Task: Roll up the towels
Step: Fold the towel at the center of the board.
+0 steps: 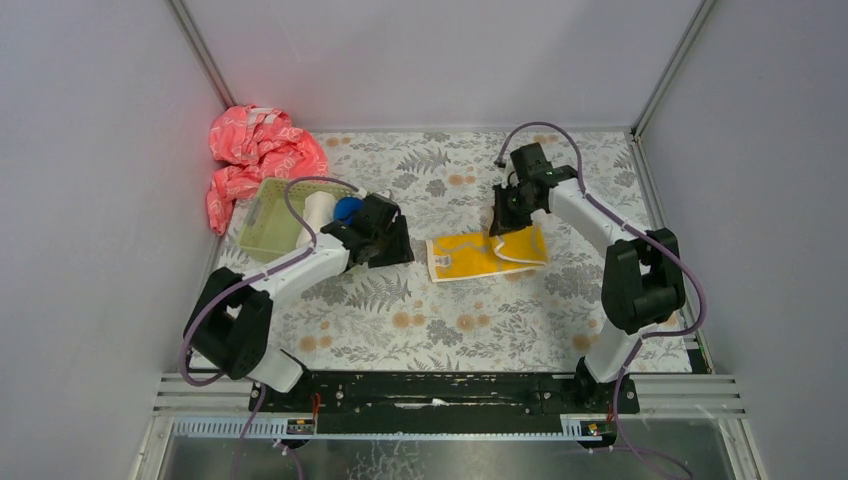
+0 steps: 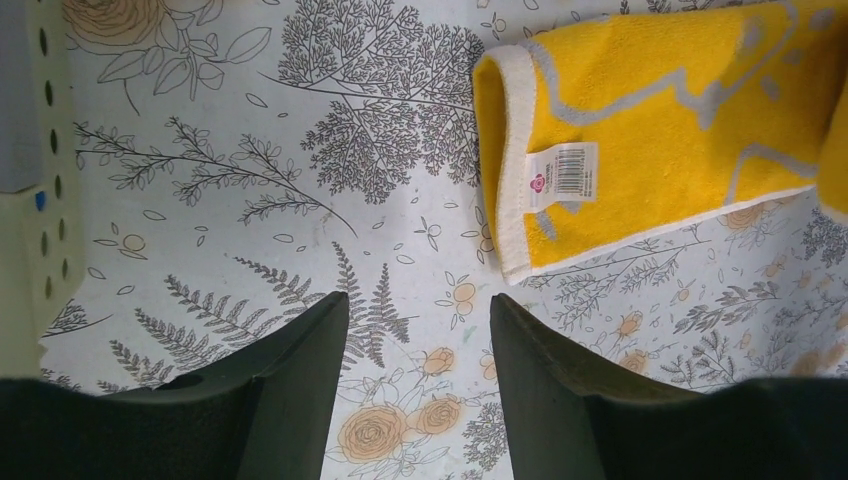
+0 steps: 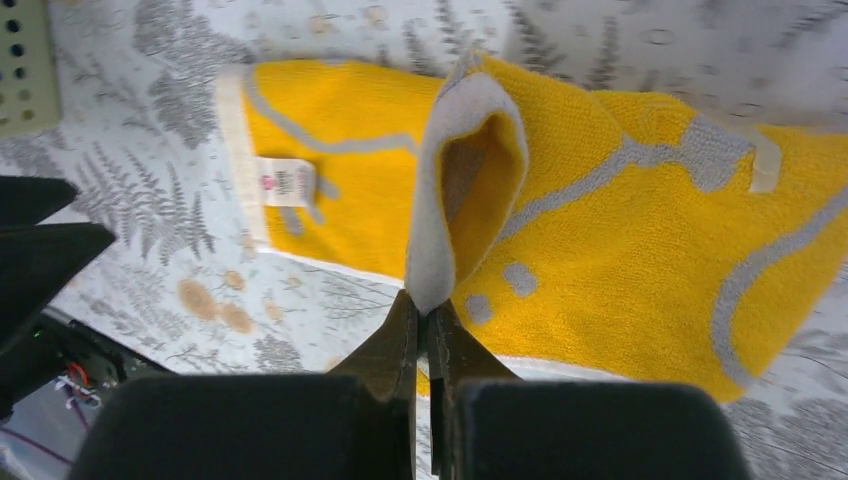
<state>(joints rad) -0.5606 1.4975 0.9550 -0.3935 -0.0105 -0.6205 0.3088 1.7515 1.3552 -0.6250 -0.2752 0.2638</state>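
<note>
The yellow-orange towel (image 1: 485, 255) lies flat mid-table, with grey pattern and a white label; it also shows in the left wrist view (image 2: 660, 120) and the right wrist view (image 3: 620, 230). My right gripper (image 1: 508, 222) (image 3: 425, 315) is shut on the towel's white-hemmed edge, lifting a fold of it. My left gripper (image 1: 392, 243) (image 2: 418, 300) is open and empty above bare table, left of the towel's label end. The cream-white towel (image 1: 317, 215) and the royal blue towel (image 1: 347, 209) sit rolled at the green basket (image 1: 268, 217).
A pink-red patterned cloth (image 1: 255, 152) is heaped at the back left corner, behind the basket. Grey walls enclose the table on three sides. The basket's perforated wall (image 2: 45, 180) shows at the left edge of the left wrist view.
</note>
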